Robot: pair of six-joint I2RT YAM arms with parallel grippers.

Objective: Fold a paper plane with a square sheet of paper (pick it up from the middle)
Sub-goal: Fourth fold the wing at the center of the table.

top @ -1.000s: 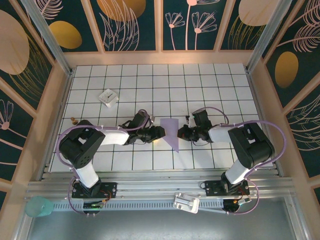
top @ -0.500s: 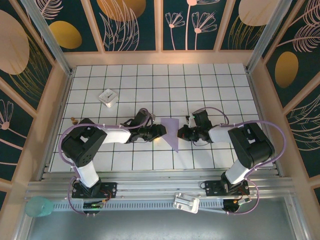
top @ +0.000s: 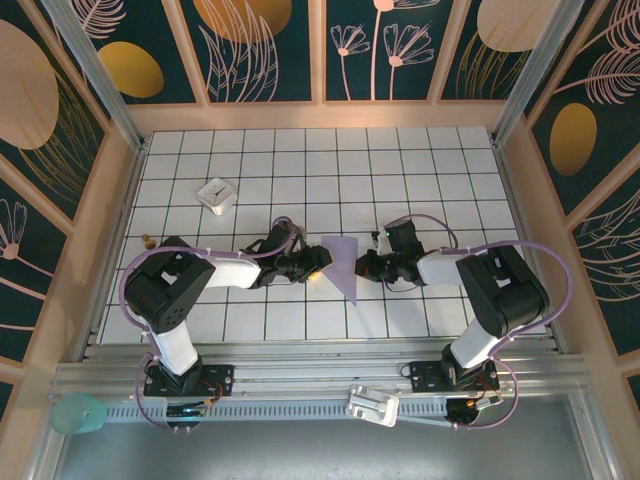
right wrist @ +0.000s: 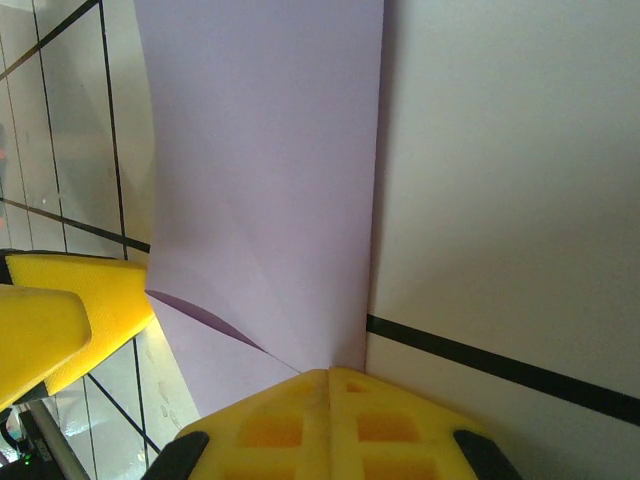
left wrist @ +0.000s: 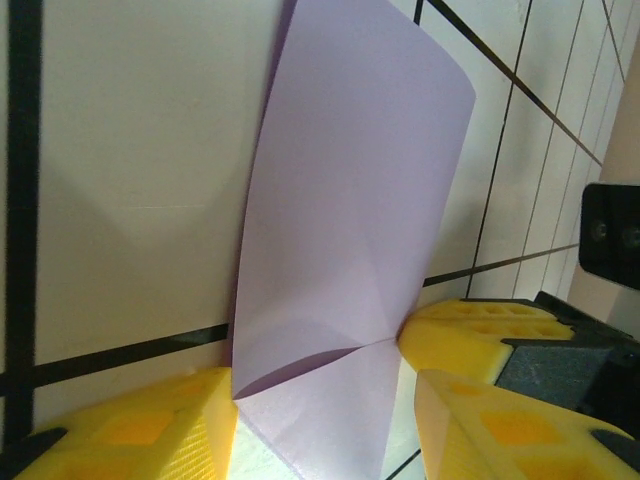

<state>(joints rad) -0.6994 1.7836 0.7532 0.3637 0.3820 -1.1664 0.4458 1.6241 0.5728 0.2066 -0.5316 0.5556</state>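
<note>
I see a lab test booth, white gridded table, wooden frame around it, dark leaf-print wall panels, aluminium rails bolted along my near edge.

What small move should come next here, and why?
Probably close the left gripper a little on the purple paper, or press it down. Its jaws stand apart on either side of the paper's near end, where a folded flap bulges up unflattened. The shut right gripper sits at the paper's opposite edge, seemingly pinning it, so the crease looks ready to be set.
</note>
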